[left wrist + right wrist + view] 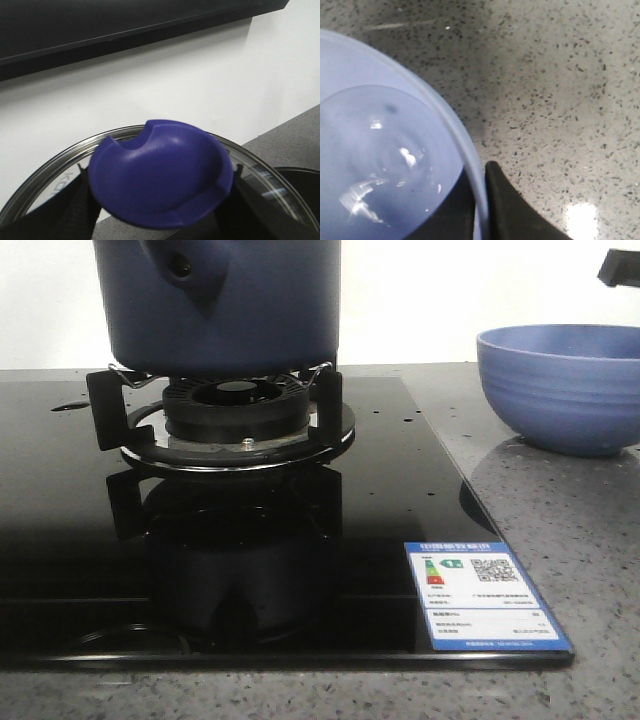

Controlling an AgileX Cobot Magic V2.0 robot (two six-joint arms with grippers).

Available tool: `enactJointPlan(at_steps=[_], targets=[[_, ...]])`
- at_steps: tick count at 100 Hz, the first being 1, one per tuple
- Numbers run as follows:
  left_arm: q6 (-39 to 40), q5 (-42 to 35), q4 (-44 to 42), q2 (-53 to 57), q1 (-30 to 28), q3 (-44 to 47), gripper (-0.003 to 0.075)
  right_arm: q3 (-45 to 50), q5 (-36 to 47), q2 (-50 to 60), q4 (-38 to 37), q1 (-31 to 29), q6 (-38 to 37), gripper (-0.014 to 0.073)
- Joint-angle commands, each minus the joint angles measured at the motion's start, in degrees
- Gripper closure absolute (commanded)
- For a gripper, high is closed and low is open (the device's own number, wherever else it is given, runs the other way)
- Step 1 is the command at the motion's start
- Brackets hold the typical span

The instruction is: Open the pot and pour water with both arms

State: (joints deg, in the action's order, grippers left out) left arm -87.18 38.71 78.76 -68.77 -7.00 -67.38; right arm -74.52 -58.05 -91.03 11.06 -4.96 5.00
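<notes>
Pot: on burner, 11 o'clock in front view.
Lid: off, its knob clamped in left pincer.
Bowl: rim gripped by right pincer.
Remaining, judged: the pouring.

mostly bare hob glass lies between the pot and bowl.

A plain white wall backs a speckled grey stone counter — glossy black glass hob inset.
</notes>
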Motion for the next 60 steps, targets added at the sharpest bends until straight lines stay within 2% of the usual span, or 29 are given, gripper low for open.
enactJointPlan(at_steps=[1, 11, 23, 60], targets=[[0.76, -1.08, 4.07, 1.78, -0.12, -2.2, 0.0349, -4.26, -0.54, 2.44, 3.66, -0.39, 2.97, 0.0657], [0.76, -2.16, 3.81, 1.78, -0.12, -2.2, 0.0349, -9.59, -4.2, 2.44, 7.49, -0.25, 4.31, 0.0653], [0.86, -3.68, 3.59, 1.22, -0.12, -2.09, 0.0349, -17.15, -8.11, 2.44, 7.77, 1.6, 4.19, 0.0643], [1.7, -10.01, 3.44, 1.23, -0.12, 0.52, 0.0349, -41.05, -13.33, -4.91, 7.77, 13.37, 0.63, 0.0634]])
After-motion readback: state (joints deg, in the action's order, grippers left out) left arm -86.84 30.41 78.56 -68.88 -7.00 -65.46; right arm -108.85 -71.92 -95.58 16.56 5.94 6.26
